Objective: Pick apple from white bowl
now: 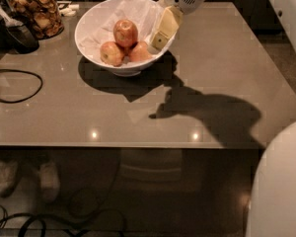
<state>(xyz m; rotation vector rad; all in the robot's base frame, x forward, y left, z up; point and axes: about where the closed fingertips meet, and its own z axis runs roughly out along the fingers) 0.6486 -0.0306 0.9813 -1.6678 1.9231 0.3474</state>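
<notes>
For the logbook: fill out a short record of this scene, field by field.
claw: at the right rim of the white bowl, right of the fruit
apple: red, on top of the pile in the bowl, not held
other apples: two, lower, in front of it
paper lining: crumpled, rises above the back rim
table: also bears a jar and a black cable at the left

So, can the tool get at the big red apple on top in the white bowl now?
Probably yes. The tool hangs at the rim of the white bowl, close beside the apple, which sits on top of two other apples with nothing covering it.
</notes>
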